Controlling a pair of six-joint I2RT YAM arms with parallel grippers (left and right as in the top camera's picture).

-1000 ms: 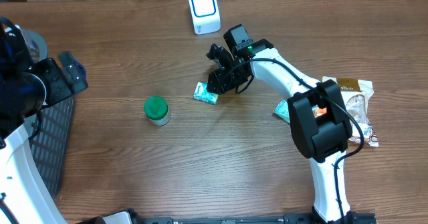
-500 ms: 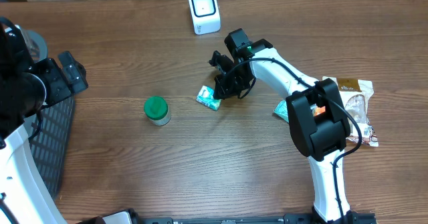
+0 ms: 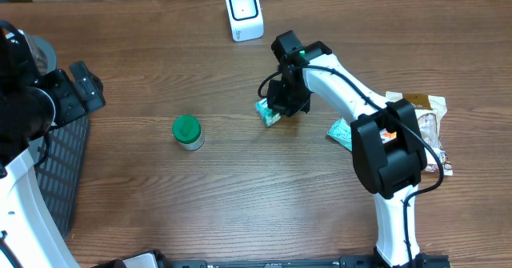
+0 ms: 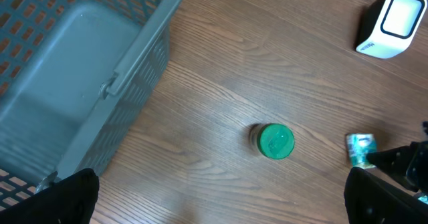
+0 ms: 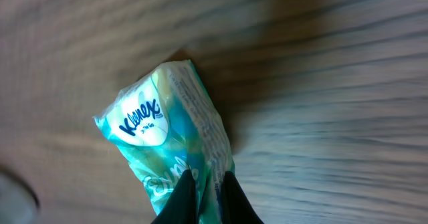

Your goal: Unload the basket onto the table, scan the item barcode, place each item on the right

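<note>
Listener: Which step is in hand?

Describer: Pickup, I judge. The right gripper (image 5: 204, 196) is pinched tight on one end of the teal-and-white soft plastic Kleenex tissue pack (image 5: 160, 134). The pack is at or just above the brown wooden table (image 3: 240, 188), near the white boxy barcode scanner (image 3: 243, 12) at the far edge.

Listener: And next?

Describer: Probably letting go of the pack on the table to grip it afresh — no barcode shows. The right arm reaches forward, elbow bent, wrist angled down. The left gripper (image 3: 80, 90) hangs spread wide and empty, near a grey plastic basket (image 4: 80, 63).
</note>
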